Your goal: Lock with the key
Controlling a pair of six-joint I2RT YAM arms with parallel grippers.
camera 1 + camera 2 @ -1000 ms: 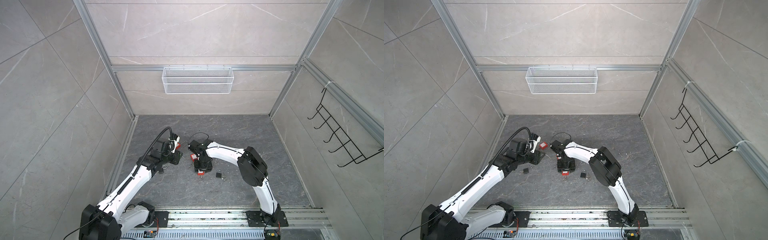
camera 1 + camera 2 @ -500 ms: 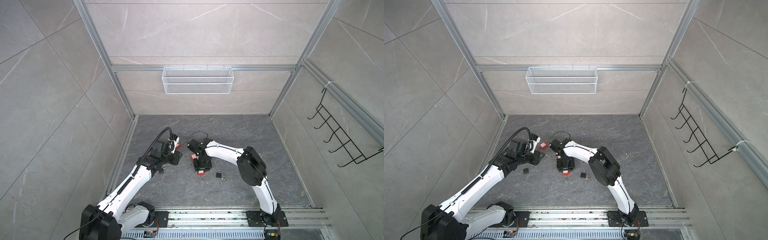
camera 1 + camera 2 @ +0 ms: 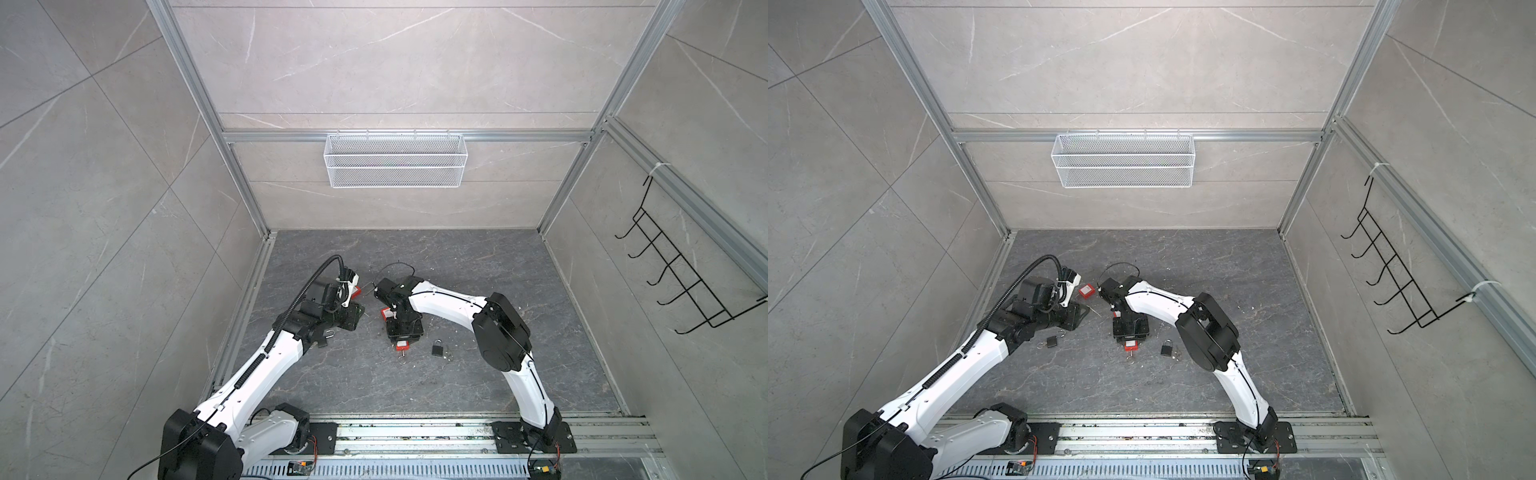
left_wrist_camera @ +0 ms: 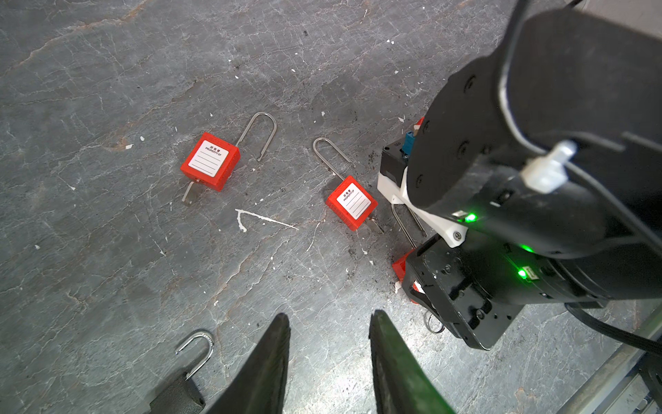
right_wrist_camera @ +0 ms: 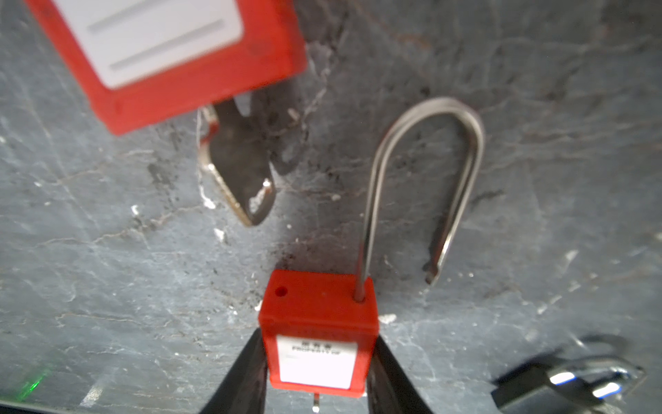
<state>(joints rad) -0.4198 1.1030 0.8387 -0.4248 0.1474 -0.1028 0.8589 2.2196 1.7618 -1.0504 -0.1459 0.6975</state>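
Three red padlocks [image 4: 209, 161], two black padlocks [image 3: 1167, 348], right hand [image 5: 318, 353] gripping one red padlock [image 5: 318, 304], left hand [image 4: 329, 319] partly open, empty

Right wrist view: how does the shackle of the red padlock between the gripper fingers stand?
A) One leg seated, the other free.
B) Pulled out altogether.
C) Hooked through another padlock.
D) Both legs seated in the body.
A: the shackle of the red padlock has one leg seated in the body, while its other tip lies clear of the body and one hole stands empty.
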